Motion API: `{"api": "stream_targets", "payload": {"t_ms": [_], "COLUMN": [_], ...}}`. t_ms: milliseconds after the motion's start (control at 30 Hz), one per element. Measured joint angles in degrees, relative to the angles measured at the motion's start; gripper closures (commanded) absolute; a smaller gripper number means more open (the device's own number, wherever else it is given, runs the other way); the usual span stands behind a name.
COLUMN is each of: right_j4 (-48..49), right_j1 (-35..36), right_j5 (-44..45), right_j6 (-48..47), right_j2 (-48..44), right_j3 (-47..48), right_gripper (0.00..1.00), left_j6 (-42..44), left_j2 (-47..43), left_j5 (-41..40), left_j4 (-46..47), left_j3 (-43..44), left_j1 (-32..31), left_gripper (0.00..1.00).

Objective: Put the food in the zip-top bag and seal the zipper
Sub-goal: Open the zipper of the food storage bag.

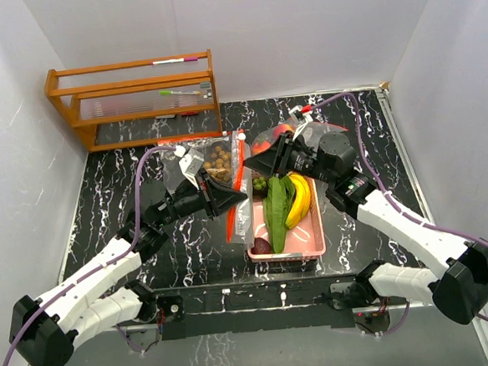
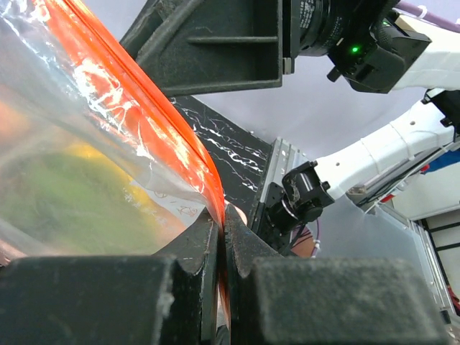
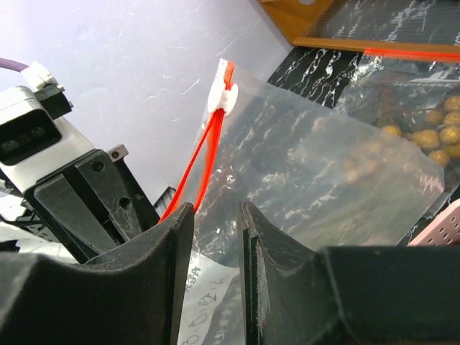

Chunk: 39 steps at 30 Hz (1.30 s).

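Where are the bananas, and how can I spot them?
Look at the black marble table: a pink basket sits in the middle of it, between the two arms. The bananas lie along the basket's right side. They are the only yellow, curved thing there, right beside the leafy greens.

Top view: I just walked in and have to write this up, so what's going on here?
Two arms are working a clear zip-top bag. The left claw is shut on the bag's orange zipper strip, holding it up. The right claw faces it with jaws apart, at the same strip, short of the white slider. Bananas and leafy greens lie in the pink basket, not yet bagged; another bag holds longans.
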Motion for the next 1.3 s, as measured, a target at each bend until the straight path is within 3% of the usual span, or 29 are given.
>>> {"api": "stream_targets", "payload": {"t_ms": [433,633,833,967,1100,1133,1267,1300], "right_j4": [5.35,5.49,4.94,4.55,3.65,3.54,0.59,-0.35], "right_j1": [-0.42,-0.46,-0.46,-0.46,-0.46,-0.46,-0.46,-0.46], "right_j5": [-6.01,-8.74,-9.99,-10.73,-11.30,-11.45,-10.82,-10.45], "right_j6": [2.05,2.78,2.29,1.81,1.44,1.46,0.48,0.00], "right_j2": [3.45,4.04,3.82,3.69,3.61,3.63,3.67,3.67], "right_j3": [0.00,0.00,-0.02,-0.63,-1.79,-1.79,-1.03,-0.83], "right_gripper": [0.67,0.54,0.54,0.57,0.85,0.87,0.90,0.91], "left_j6": [-0.24,0.22,1.11,1.29,1.42,1.55,2.64,2.95], "left_j2": [0.55,2.29,3.21,3.23,3.72,4.11,5.03,5.07], "left_j5": [1.22,1.29,1.16,1.16,1.16,1.16,0.50,0.20], "left_j4": [1.18,0.76,-0.44,-0.63,-1.55,-1.84,-4.74,-5.57], "left_j3": [-0.24,-0.22,-0.20,-0.17,0.70,1.20,3.06,3.45], "left_j1": [0.00,0.00,0.00,0.00,0.00,0.00,-0.02,-0.04], "left_gripper": [1.00,1.00,1.00,1.00,0.97,0.91,0.90,0.85]}}
